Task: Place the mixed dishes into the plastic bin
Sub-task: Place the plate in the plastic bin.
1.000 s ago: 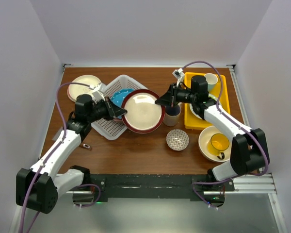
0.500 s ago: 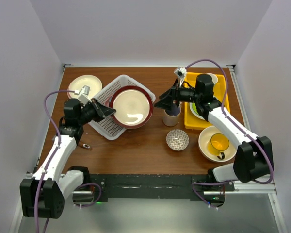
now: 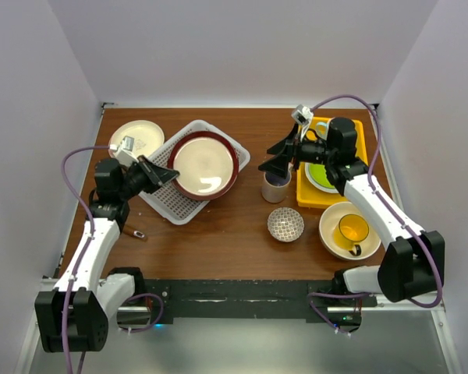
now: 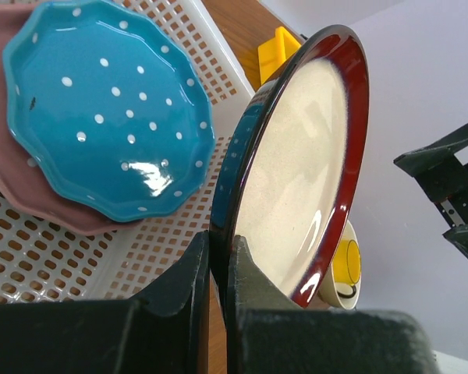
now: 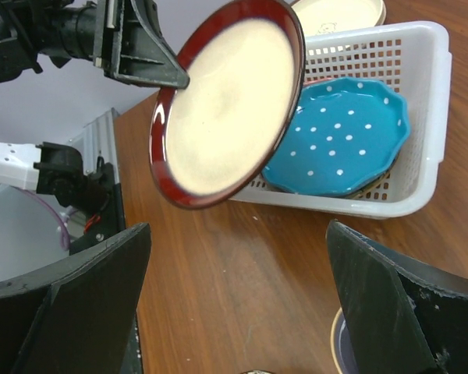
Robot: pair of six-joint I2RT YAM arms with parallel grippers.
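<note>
Plate (image 3: 204,164), cream with a dark red rim, hangs tilted over the plastic bin (image 3: 165,201), its edge pinched in the left gripper (image 3: 170,173); the blue dotted plate (image 4: 101,117) lies in the bin beneath. Right gripper (image 3: 281,156) gapes empty, well right of the bin.

Lab test cell: white-walled booth (image 3: 242,47) enclosing wooden table (image 3: 218,241).
</note>
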